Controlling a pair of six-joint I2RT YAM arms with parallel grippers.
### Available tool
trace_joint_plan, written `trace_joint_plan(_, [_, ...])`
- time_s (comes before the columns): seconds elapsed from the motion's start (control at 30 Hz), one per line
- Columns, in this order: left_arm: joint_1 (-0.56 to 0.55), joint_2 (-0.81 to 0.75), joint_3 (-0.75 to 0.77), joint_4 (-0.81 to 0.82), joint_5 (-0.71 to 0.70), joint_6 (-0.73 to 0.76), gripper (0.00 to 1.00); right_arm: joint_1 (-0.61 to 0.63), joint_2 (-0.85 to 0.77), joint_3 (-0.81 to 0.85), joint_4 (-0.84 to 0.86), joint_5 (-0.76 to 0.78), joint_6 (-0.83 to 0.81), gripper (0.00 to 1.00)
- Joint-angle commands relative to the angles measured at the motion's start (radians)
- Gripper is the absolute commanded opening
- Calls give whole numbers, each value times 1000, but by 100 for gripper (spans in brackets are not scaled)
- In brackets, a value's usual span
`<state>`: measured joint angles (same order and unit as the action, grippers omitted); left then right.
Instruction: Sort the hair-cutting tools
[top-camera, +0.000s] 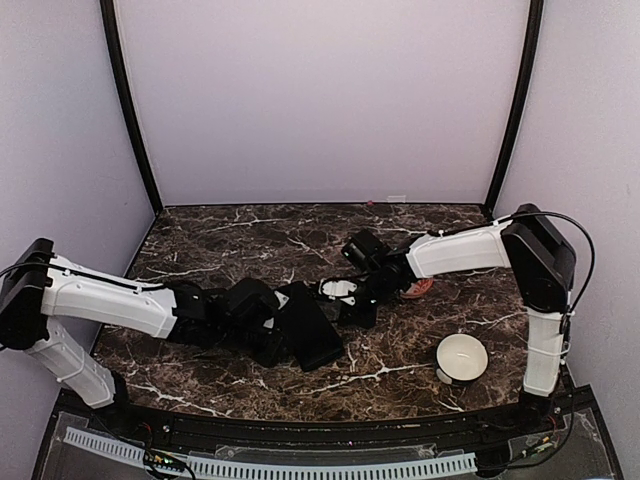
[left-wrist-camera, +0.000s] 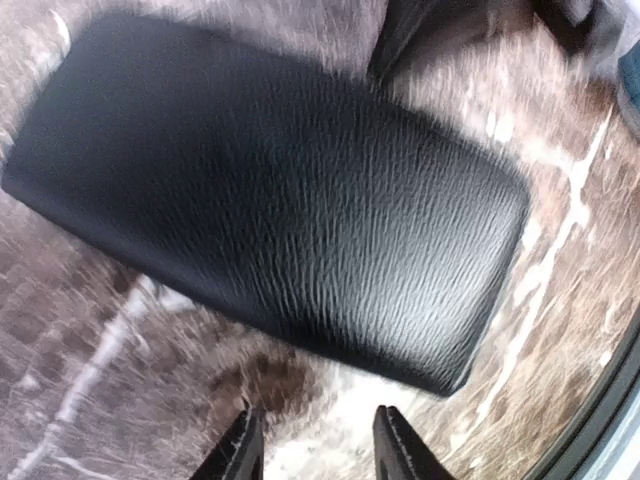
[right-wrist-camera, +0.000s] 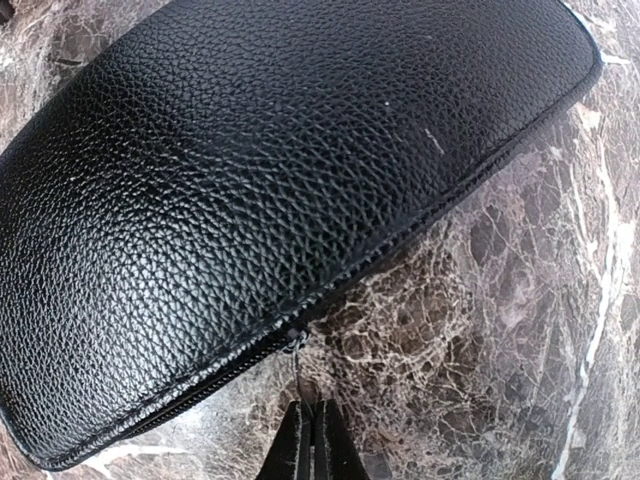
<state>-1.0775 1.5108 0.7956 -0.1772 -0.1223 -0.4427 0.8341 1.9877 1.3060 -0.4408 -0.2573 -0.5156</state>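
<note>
Dark brown marble-pattern tabletop (top-camera: 230, 230) with white veins. Flat black rectangular leather-grain case (top-camera: 315, 340) lies flat near the middle of it, angled, with both arms reaching in to it from either side.

Left end effector (left-wrist-camera: 315, 425): fingers apart, nothing between them, just off one long edge of the case and not touching it. The left wrist view is motion-blurred, so fine detail there is poor. The case fills about a third of that frame, with bare marble showing under the fingers.

Right end effector (right-wrist-camera: 312, 418): fingers pressed together, low over the marble at the case's zipped edge. A thin metal zipper pull (right-wrist-camera: 298, 370) runs from the zipper line (right-wrist-camera: 430, 215) straight down into the fingertips, so it looks pinched on the pull, though the contact itself is too small to be sure. The zipper along that edge appears closed.

Round white bowl (top-camera: 462, 357) sits upright on the tabletop toward the near right, well apart from the case, beside the right arm's upright link. Orange bowl (top-camera: 421, 289) is mostly hidden behind the right forearm; only a bit of its rim shows.

Hair-cutting tools: no view shows them, so I cannot tell where they lie.
</note>
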Motion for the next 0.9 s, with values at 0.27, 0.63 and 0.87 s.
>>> trace_joint_plan(0.27, [229,156,301,-80,-61,119,55,-11,6,1,13,1,-15,0])
trace_joint_plan(0.63, [385,298,411,-46,144,232,65,-11,19,21,4,-19,-10,0])
trace_joint_plan(0.87, [574,390,462,-50,568,355,55,-12,30,24,2,-33,-18,0])
